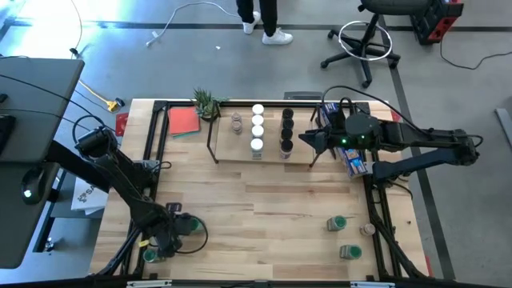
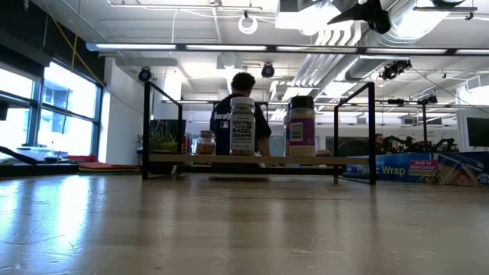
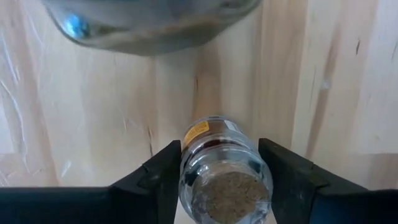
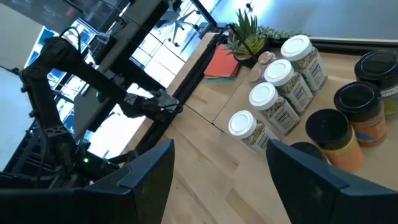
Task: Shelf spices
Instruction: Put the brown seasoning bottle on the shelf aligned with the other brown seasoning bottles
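The light-wood shelf (image 1: 240, 152) stands at the table's far middle. It bears a row of white-lidded jars (image 1: 258, 128), a row of black-lidded ones (image 1: 286, 132) and two brownish jars (image 1: 237, 122). My right gripper (image 4: 217, 180) hovers open above the shelf's right end (image 1: 308, 138), touching nothing. My left gripper (image 1: 172, 232) is at the near left corner, shut on a clear spice jar (image 3: 224, 180) with a brownish top (image 1: 190, 225). A green-lidded jar (image 1: 150, 254) lies beside it. Loose jars (image 1: 337, 223), (image 1: 350, 252), (image 1: 368, 230) sit near the table's right edge. My left gripper pinches the clear jar between its two fingers (image 3: 163, 177), one on each side of the glass body near its top (image 3: 230, 193). The top faces the wrist camera and the base points away. I cannot tell whether the jar is lifted clear of the tabletop.
A long blue printed box (image 1: 352, 156) lies at the shelf's right end under the right arm. A small plant (image 1: 206, 102) and a red pad (image 1: 184, 122) sit at the far left. A person stands beyond the table (image 2: 241, 114). A blurred grey object (image 3: 149, 25) is close to the left gripper.
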